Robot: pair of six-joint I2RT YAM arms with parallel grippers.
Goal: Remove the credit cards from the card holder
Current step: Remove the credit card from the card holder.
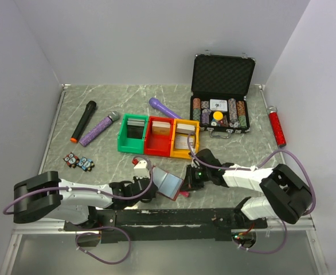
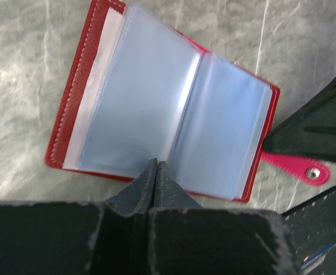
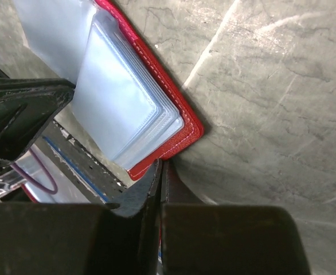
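From above, the card holder (image 1: 167, 183) lies open near the table's (image 1: 99, 166) near edge, between the left gripper (image 1: 149, 190) and the right gripper (image 1: 192, 181). Green (image 1: 132, 134), red (image 1: 159, 137) and yellow (image 1: 184, 140) bins stand just behind it.

In the left wrist view, the holder's pale blue sleeves (image 2: 156, 103) are spread over the red cover, with its pink snap tab (image 2: 305, 169) on the right. The left fingers are pressed together, tips at the lower edge by the fold. I cannot tell if they pinch a sleeve.

In the right wrist view, the right fingers are closed too, tips meeting at the edge of the red cover beside its corner (image 3: 185, 134). A grip on it is unclear
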